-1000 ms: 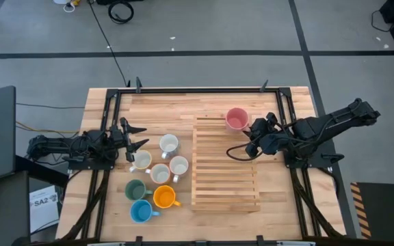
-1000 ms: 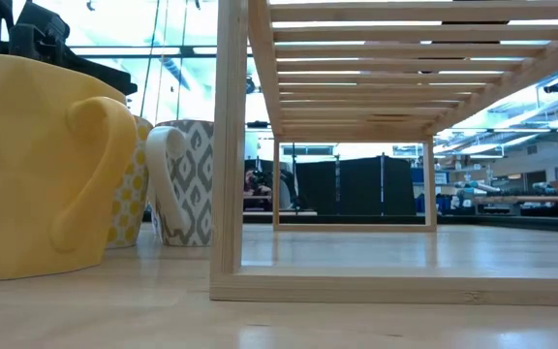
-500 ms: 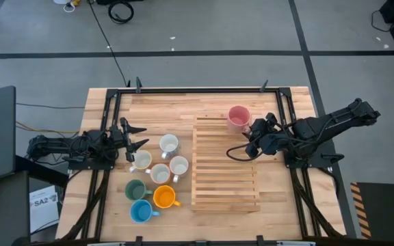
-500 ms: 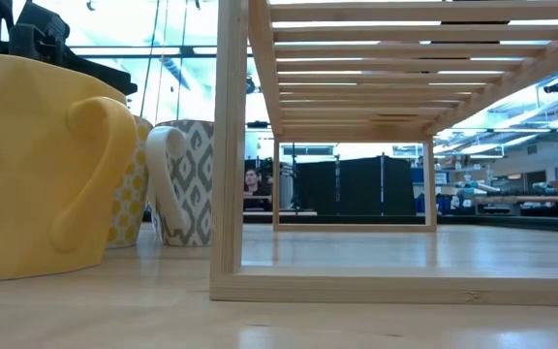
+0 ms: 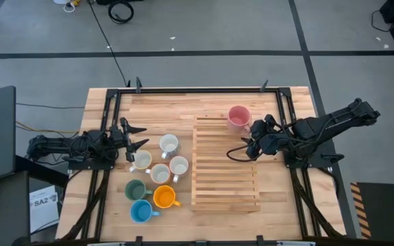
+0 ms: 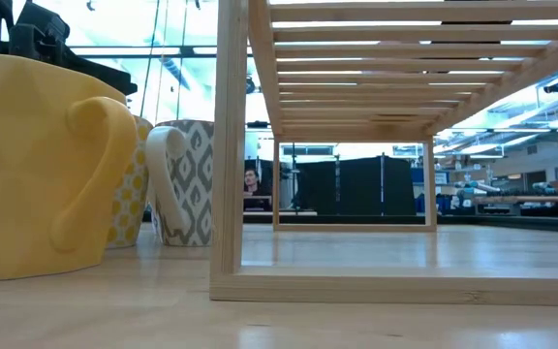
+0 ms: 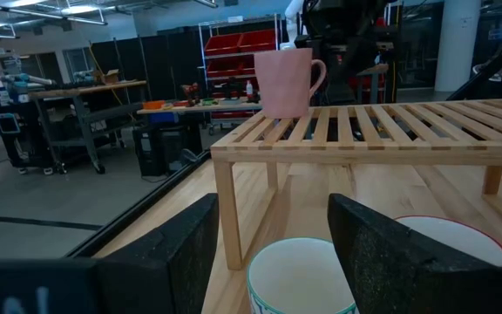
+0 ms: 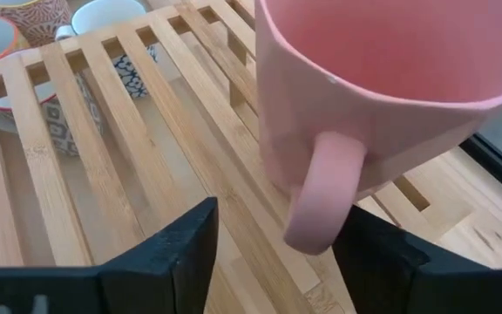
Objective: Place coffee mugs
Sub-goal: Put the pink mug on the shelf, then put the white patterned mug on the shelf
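A pink mug (image 5: 237, 117) stands upright on the far right corner of the slatted wooden rack (image 5: 221, 179). My right gripper (image 5: 253, 134) is open just right of it. Its fingers stand on either side of the mug's handle (image 8: 319, 194) without touching it. Several other mugs stand on the table left of the rack: white ones (image 5: 169, 144), a green one (image 5: 136, 189), an orange one (image 5: 163, 197) and a blue one (image 5: 141, 211). My left gripper (image 5: 135, 137) is open at the far left of this group, with a white mug (image 7: 301, 275) just ahead of its fingers.
The rack's slats (image 8: 120, 166) are bare apart from the pink mug. Its near leg (image 6: 229, 145) stands on the table close to the orange mug (image 6: 37, 165). Black frame rails (image 5: 108, 116) run along the table's left and right sides.
My right gripper has opened and let go of the pink mug, which stays upright on the rack's far right corner.
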Available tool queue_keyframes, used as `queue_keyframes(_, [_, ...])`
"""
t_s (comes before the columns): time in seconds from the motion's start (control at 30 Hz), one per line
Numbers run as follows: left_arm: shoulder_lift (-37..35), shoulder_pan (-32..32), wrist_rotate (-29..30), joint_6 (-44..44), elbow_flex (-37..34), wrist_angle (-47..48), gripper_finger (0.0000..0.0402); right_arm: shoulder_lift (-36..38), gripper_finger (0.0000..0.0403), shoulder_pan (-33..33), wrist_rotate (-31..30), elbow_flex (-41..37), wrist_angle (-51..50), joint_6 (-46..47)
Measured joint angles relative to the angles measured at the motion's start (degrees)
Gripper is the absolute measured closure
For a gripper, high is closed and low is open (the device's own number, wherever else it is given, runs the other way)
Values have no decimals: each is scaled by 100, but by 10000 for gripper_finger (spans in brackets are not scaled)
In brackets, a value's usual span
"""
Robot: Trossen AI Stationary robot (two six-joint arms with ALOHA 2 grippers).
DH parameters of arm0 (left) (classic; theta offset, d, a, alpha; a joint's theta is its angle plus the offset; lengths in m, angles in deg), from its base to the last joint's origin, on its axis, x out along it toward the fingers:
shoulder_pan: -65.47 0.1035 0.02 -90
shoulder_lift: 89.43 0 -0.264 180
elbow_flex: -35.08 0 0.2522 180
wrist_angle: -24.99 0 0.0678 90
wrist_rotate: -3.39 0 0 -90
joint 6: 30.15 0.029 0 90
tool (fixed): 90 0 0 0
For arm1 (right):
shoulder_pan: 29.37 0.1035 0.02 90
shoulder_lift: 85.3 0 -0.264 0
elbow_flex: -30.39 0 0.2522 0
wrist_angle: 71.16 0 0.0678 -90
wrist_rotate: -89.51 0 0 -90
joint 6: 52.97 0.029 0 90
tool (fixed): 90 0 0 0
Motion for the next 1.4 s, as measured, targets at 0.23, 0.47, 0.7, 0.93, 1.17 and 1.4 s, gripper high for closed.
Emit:
queue_keyframes(0.23, [-1, 0, 0, -2, -1, -1, 178, 0, 175, 0, 9, 0, -2, -286])
queue_keyframes(0.47, [0, 0, 13, -17, -2, -108, 178, 1, 176, 0, 581, 213, -338, -534])
queue_keyframes(0.7, [-2, 1, 11, -596, -2, -479, 178, 4, 176, 0, 1243, 479, -623, -401])
queue_keyframes(0.93, [-2, -2, 6, -761, -2, -601, 178, 4, 176, 0, 1379, 496, -664, -362])
queue_keyframes(1.17, [373, -102, 2, -949, 295, -562, 178, 4, 176, 0, 1865, 496, -766, -21])
queue_keyframes(1.4, [1612, -317, -2, -1446, 1029, -315, 178, 4, 176, 6, 2624, 496, -1098, 948])
